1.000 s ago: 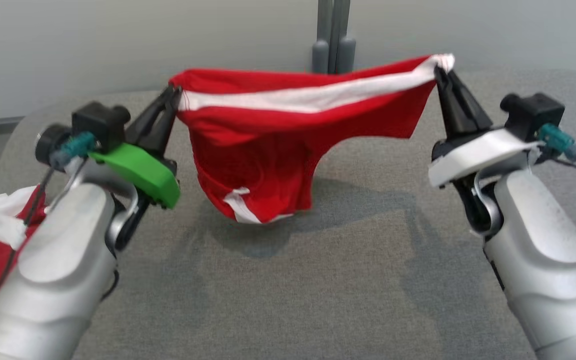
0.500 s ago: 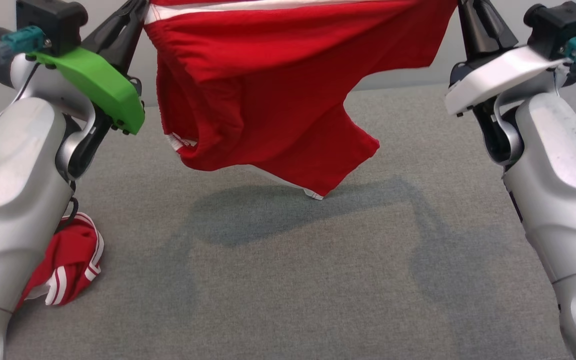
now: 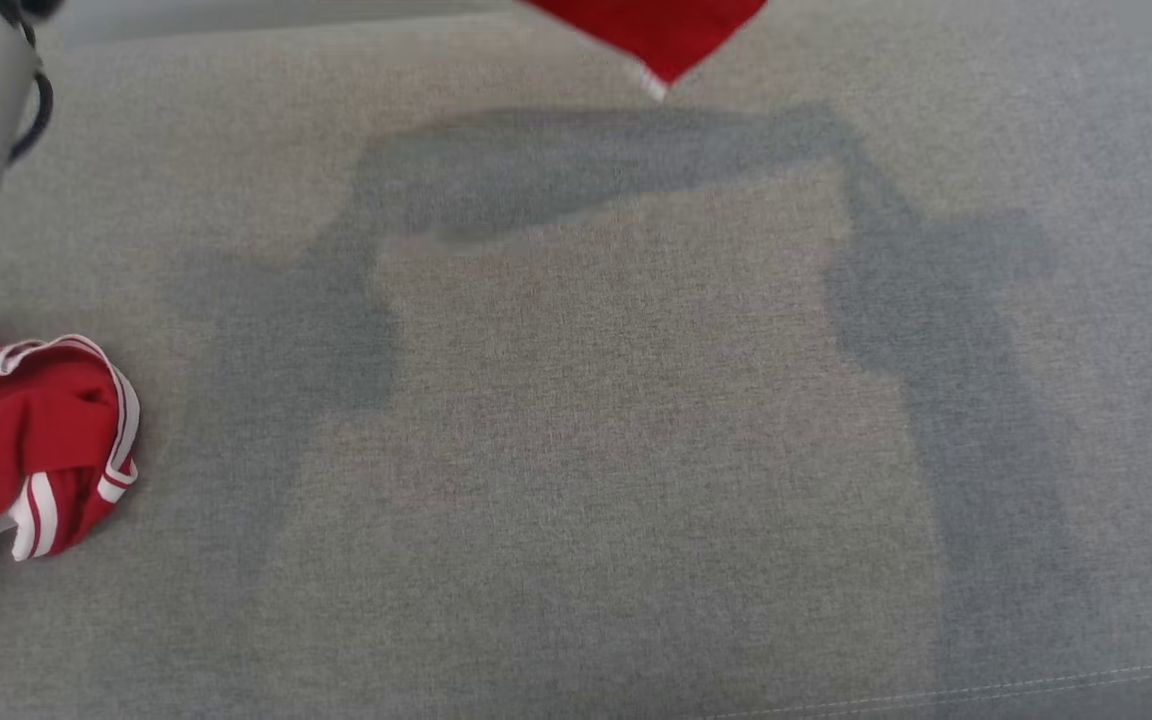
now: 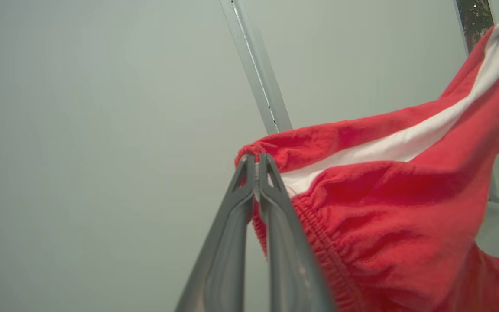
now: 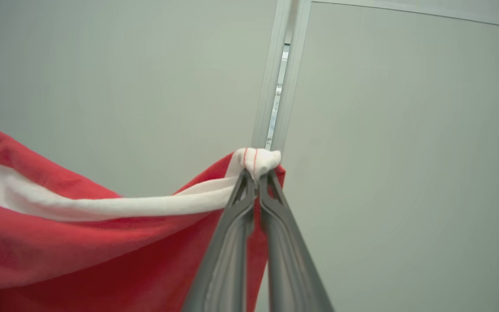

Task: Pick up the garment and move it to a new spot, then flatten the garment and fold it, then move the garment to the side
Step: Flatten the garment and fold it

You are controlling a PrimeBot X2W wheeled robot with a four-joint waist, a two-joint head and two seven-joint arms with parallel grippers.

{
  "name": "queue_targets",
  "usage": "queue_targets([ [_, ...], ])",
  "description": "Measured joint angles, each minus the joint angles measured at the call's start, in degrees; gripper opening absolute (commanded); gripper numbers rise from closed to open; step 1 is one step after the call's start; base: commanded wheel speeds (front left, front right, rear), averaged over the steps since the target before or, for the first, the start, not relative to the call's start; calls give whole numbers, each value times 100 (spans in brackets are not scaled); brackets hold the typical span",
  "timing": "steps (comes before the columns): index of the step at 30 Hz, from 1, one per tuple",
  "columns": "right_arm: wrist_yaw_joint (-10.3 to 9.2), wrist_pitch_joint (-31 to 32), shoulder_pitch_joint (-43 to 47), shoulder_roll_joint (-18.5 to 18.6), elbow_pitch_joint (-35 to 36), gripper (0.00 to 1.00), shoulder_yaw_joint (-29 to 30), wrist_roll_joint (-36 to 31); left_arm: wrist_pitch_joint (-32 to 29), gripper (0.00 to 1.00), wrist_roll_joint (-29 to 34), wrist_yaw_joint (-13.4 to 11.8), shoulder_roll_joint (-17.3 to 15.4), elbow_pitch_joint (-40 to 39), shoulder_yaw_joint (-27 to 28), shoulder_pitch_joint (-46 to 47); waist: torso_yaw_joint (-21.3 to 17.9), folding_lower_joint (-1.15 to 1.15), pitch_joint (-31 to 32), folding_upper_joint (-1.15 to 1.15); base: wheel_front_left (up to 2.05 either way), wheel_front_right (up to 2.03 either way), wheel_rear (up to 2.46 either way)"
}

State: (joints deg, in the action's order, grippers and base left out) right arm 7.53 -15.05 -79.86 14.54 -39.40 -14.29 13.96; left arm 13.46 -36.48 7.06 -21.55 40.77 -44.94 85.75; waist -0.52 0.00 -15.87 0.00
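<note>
The left end effector (image 4: 256, 162) is pinched tight on the red garment (image 4: 383, 208) at one end of its gathered waistband. The right end effector (image 5: 256, 175) is pinched just as tight on a bunched white corner at the leg hem. The cloth is thus strung between them along its white-striped top edge and sags under its own weight. Gripping two well-separated points, raised in front of the pale wall panels (image 5: 405, 130), seems meant to let the fabric drop open and lose its bunching before it is laid flat. In the head view the garment's lowest tip dangles at the top edge and appears to hang clear of the grey fabric worktop (image 3: 596, 450), its shadow falling on bare surface, a likely landing spot. A crumpled red-and-white cloth (image 3: 31, 440) lies at the worktop's left edge, well apart.
</note>
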Motion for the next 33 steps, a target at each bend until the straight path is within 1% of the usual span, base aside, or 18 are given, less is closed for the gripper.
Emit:
queue_targets([
  [2, 0, 0, -179, -1, 185, 0, 204, -198, 94, 0, 93, 0, 105, 74, 79, 279, 8, 0, -201, 0, 0, 0, 0],
  [3, 0, 0, -179, -1, 185, 0, 204, -198, 94, 0, 93, 0, 105, 74, 79, 279, 8, 0, -201, 0, 0, 0, 0],
  [5, -1, 0, -231, -27, 263, 0, 411, -352, 133, 0, 110, 0, 164, 130, 200, 398, 13, 0, -385, 0, 0, 0, 0],
  [7, 0, 0, -198, -31, 291, 0, 482, -452, 149, 0, 116, 2, 182, 136, 322, 358, 16, 1, -548, 0, 0, 0, 0],
  [10, 0, 0, 6, 0, 341, 0, 480, -438, 156, 0, 133, 25, 183, 4, 466, 37, 14, 0, -769, 0, 0, 0, 0],
  [13, 0, 0, 246, 80, 428, 0, 437, -246, 158, 0, 43, 32, 185, -156, 589, -360, 0, 1, -1004, 0, 0, 0, 0],
  [17, -1, 0, 950, 155, 649, 0, 92, 190, 158, 0, -287, 34, 260, -409, 627, -1084, -34, 0, -1315, 0, 0, 0, 0],
  [20, 0, 1, 1725, 277, 867, 0, -74, 593, 165, 0, -541, 34, 346, -552, 431, -1834, -81, 0, -1480, 0, 0, 0, 0],
  [24, 0, 0, 2614, 651, 1170, 0, -221, 1048, 165, 0, -1001, 35, 469, -716, -15, -2619, -165, 0, -1522, 0, 0, 0, 0],
  [25, 0, 1, 2835, 732, 1206, 0, -214, 1165, 165, 0, -1110, 35, 463, -734, -168, -2806, -177, 0, -1496, 0, 0, 0, 0],
  [30, 0, 1, 3881, 898, 1336, 0, -347, 1646, 166, 0, -1830, 35, 398, -871, -481, -3690, -220, 0, -1236, 0, 0, 0, 0],
  [33, 0, 0, 4365, 982, 1333, 0, -348, 1831, 165, 0, -2149, 35, 279, -973, -745, -4107, -219, 0, -1005, 0, 0, 0, 0],
])
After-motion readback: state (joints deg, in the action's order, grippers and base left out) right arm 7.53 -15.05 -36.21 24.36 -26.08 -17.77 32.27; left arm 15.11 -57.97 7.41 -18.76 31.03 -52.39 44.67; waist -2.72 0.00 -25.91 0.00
